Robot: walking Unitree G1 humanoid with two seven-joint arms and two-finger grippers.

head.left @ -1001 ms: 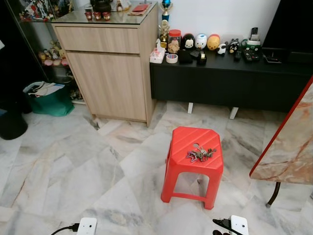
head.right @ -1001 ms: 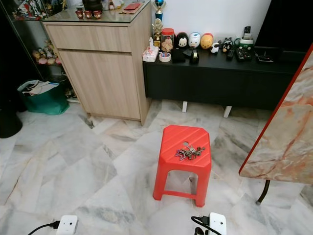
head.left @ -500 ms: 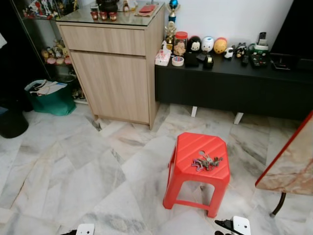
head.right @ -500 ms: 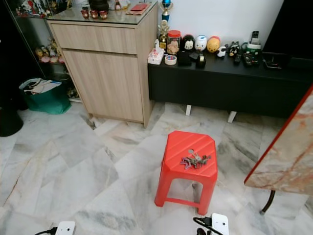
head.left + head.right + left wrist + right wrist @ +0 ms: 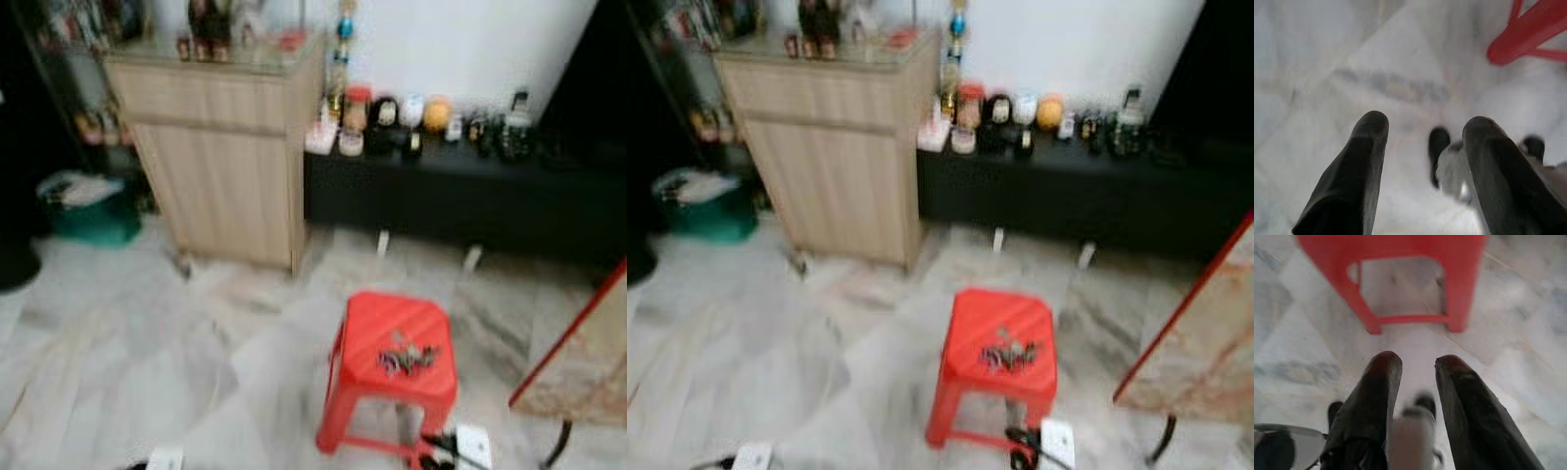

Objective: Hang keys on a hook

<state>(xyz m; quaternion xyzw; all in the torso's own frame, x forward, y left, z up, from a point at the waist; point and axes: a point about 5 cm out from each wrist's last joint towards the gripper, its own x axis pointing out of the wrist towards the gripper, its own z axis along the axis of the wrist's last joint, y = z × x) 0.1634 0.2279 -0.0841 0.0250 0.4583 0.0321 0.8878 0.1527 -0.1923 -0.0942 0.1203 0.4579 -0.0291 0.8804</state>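
Note:
A bunch of keys [image 5: 407, 359] lies on the top of a red plastic stool [image 5: 395, 343] on the marble floor, a little right of centre; both eye views are blurred. My left gripper [image 5: 1425, 122] hangs low over the floor, open and holding nothing, with the stool's leg [image 5: 1528, 39] off to one side. My right gripper [image 5: 1418, 360] is open too, pointing at the floor just short of the stool's legs [image 5: 1396, 289]. Both wrists sit at the bottom edge of the eye views, the right wrist [image 5: 472, 446] close to the stool's foot.
A wooden cabinet [image 5: 225, 157] stands at the back left, a low black sideboard [image 5: 460, 191] with small figures and jars beside it. A marble-topped table's corner [image 5: 583, 362] juts in at the right. A green bag [image 5: 83, 206] sits far left.
The whole picture has shifted and gone blurry, so the camera is moving. The keys still lie on the stool, which now sits slightly lower in the picture.

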